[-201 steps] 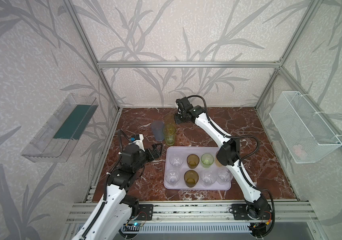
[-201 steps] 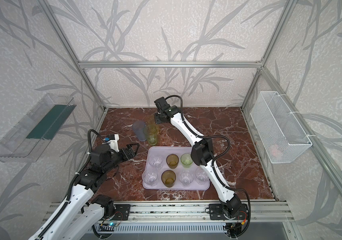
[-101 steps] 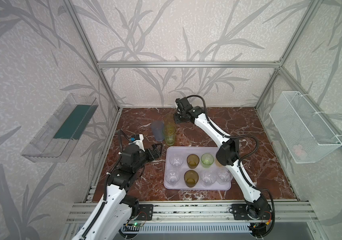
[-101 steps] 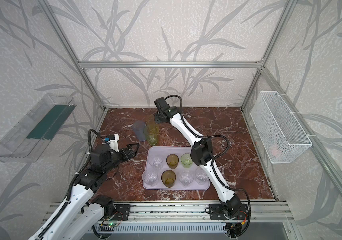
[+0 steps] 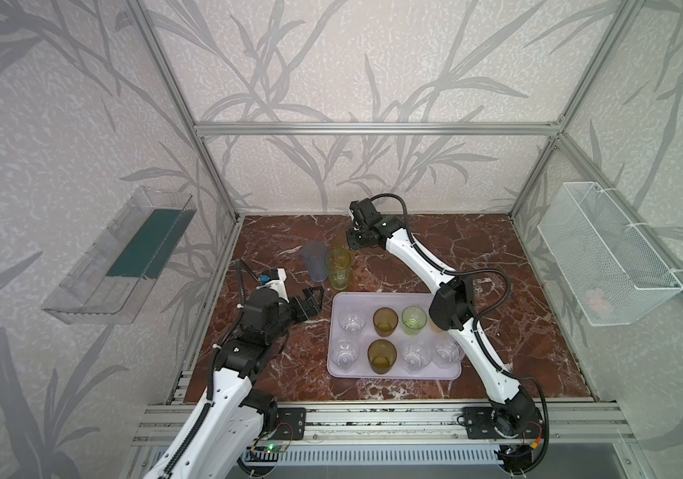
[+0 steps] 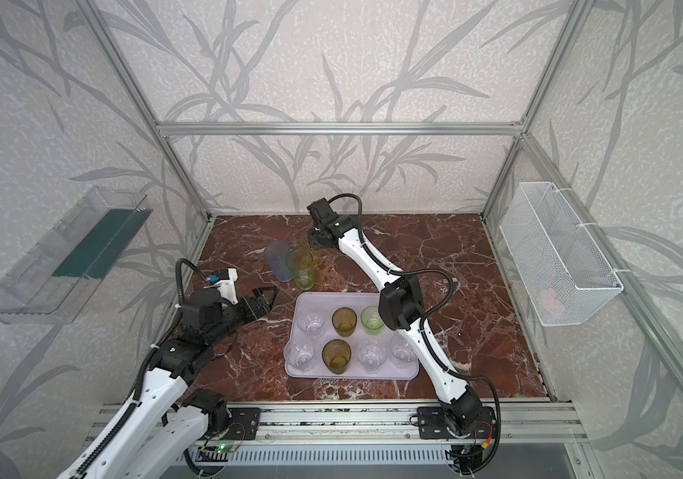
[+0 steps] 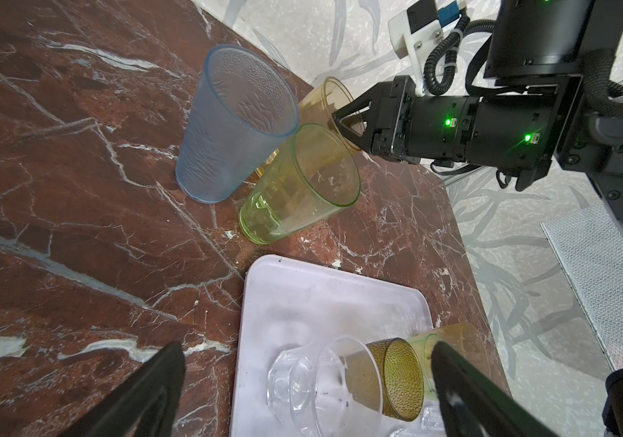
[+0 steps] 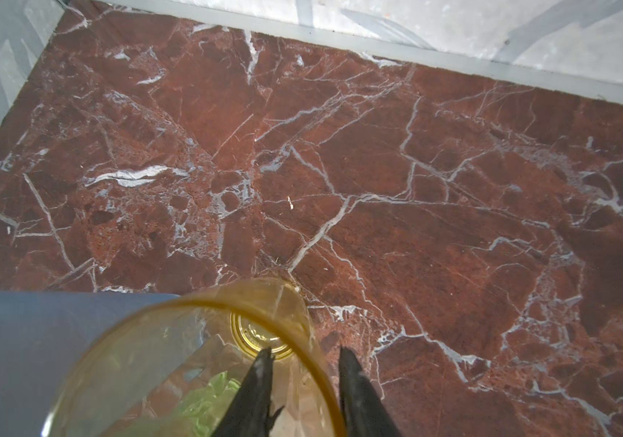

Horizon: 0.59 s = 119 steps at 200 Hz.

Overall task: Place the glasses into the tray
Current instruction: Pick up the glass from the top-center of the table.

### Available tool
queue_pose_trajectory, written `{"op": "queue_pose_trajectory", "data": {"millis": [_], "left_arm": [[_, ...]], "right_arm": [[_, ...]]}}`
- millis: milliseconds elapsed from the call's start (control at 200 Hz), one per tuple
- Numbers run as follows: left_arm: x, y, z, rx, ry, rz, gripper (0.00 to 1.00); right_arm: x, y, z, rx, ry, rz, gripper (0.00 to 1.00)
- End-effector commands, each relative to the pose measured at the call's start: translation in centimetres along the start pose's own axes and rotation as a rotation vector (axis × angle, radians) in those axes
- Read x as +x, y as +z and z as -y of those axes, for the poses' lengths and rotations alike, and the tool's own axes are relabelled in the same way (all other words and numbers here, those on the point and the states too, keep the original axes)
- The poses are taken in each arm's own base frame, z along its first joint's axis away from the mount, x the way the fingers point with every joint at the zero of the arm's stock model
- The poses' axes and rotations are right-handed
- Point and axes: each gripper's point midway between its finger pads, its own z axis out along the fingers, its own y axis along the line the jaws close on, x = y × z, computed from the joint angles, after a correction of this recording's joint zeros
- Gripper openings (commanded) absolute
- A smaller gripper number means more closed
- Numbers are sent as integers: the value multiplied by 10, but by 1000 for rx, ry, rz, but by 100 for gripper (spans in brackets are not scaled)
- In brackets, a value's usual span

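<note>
Narrowing its jaws and sinking a little, the right gripper (image 5: 350,245) has settled at the rim of the yellow glass (image 6: 315,260). In both top views that glass stands close behind the green glass (image 5: 339,271) and near the blue glass (image 5: 315,263). All three are upright and off the tray (image 5: 373,299), just past its back left corner. The tray lies near the counter's front edge with short glasses (image 5: 381,357) standing in two rows, one partly hidden by the right arm, and nothing in it has shifted. The left gripper (image 5: 315,299) has not moved either: it hangs spread wide and empty just off the tray's left edge. From the left wrist, the right gripper's (image 7: 338,126) tips meet the yellow glass (image 7: 323,98) at its lip, and the green and blue rims look to be touching. From the right wrist, one finger (image 8: 260,374) is inside the yellow glass and the other outside, with the wall between them. A gap still shows, so I cannot tell whether the pinch has bitten. By my reading the grasp is nearly made, and three tall glasses are left to carry over. The lift should go straight up, since the crowded neighbours could be knocked over.
</note>
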Motion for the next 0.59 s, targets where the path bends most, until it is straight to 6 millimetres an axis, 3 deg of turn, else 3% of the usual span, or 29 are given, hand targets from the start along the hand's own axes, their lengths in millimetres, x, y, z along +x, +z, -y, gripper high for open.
{"op": "queue_pose_trajectory", "data": {"millis": [0,210,590], "left_arm": [[1,0,-7,-24,0,9,99],[2,2,-9,-29,-2,8,99],[2,2,-10,-32,-3,8,99]], "right_arm": [[-4,3,7,21,-6,13,31],[-6,0,11,47,-3,22,29],[-7,-8,17,66,5,19,10]]}}
